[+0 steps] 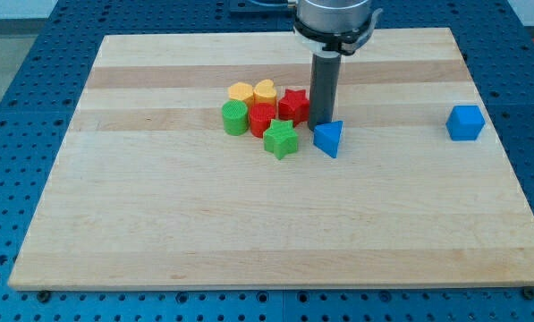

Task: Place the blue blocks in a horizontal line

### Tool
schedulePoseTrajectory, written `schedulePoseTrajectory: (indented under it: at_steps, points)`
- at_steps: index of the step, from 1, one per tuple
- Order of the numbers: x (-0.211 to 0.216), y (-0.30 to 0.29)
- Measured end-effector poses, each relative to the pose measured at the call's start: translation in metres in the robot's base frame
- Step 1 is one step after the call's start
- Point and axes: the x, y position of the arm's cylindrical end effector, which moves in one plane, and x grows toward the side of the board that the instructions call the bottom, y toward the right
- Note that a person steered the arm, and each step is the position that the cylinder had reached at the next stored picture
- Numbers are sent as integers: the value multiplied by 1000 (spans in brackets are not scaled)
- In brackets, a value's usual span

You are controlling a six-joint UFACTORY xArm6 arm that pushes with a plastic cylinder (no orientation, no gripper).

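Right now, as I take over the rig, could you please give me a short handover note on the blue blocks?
My tip is down on the board, right behind the blue triangular block, at its upper left edge.
That block sits just right of the cluster of red, green and yellow blocks.
The blue cube stands alone near the view's right edge, slightly higher in the view.
Done: nothing certain; the two blues are far apart but at roughly similar height.
Left: level them into one horizontal line.

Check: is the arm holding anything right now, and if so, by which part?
Nothing is held; the arm has no claw, only a rod. My tip stands right behind the blue triangular block, apparently touching it. The blue cube sits far right.
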Motion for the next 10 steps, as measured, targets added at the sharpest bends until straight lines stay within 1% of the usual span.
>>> schedulePoseTrajectory:
  at_steps: [1, 2, 3, 4, 5, 6, 7, 8, 9, 10]
  points:
    - [-24, -16]
    - [-33, 11]
    - [-48, 136]
    - [-66, 272]
    - [-42, 291]
    - [34, 250]
    - [36, 164]
    - [35, 205]
    - [43, 290]
    - [27, 278]
